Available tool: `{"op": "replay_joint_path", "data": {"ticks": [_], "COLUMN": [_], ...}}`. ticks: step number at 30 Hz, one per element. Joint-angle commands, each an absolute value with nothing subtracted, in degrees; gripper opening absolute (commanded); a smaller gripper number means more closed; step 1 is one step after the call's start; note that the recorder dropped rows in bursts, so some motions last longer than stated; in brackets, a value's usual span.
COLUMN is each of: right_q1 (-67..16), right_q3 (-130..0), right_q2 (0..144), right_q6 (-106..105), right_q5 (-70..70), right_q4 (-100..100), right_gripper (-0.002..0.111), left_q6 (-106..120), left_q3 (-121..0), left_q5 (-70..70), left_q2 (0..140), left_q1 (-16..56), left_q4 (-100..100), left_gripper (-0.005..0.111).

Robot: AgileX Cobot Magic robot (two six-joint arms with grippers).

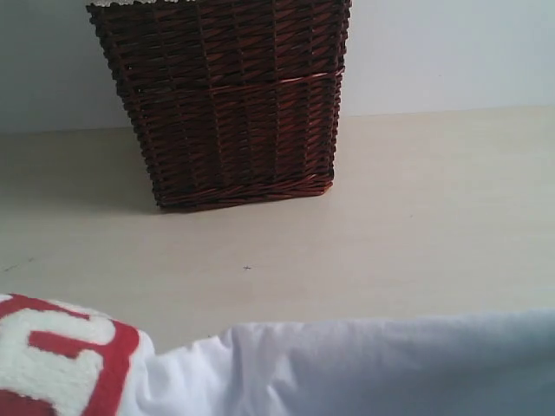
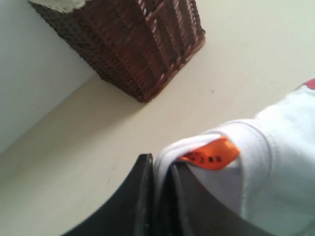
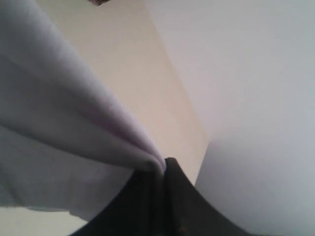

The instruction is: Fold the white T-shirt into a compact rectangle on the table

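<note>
1. Okay, mid-fold: I'd carry both ends together, level and taut, for a straight crease.
2. See, the left gripper [image 2: 160, 166] is clamped on the shirt [image 2: 275, 162] at its neck edge, with the tag [image 2: 211, 153] right beside its tips.
3. And the right gripper [image 3: 157, 168] pinches another edge, cloth draping away from it.
4. Both look raised above the table [image 1: 408, 225], with the basket [image 1: 225, 95] beyond the left.

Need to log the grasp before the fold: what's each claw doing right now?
Left claw: closed on the white T-shirt, at the neckline beside the orange tag.
Right claw: closed on a fold of the white T-shirt.
</note>
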State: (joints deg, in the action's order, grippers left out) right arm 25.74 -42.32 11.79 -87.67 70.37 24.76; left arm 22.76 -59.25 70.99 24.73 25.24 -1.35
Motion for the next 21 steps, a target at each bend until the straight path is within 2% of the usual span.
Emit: {"op": "replay_joint_path", "data": {"ticks": [1,5,10,17,21], "right_q1": [25.99,25.99,25.99,25.99,25.99], "right_q3": [-33.28,-24.72,-17.10,-13.42,-13.33], "right_q2": [11.57,11.57,12.03,17.68,23.51], "right_q6": [-90.94,-100.45,-105.34,-111.73,-119.06], "right_q5": [69.96,69.96,55.48,41.89,30.07], "right_q4": [22.53,25.24,31.15,34.63,50.20], "right_gripper": [0.000,0.000,0.000,0.000,0.000], "left_q6": [22.06,22.30,22.30,21.89,18.05], "left_q3": [-52.45,-44.91,-37.90,-36.67,-36.67], "left_q5": [69.96,64.72,54.26,38.42,28.41], "left_q2": [24.75,27.13,33.57,43.82,50.48], "left_q1": [25.08,25.08,25.08,25.08,25.08], "left_q4": [-0.88,1.72,5.36,9.74,15.66], "left_gripper": [0.000,0.000,0.000,0.000,0.000]}}
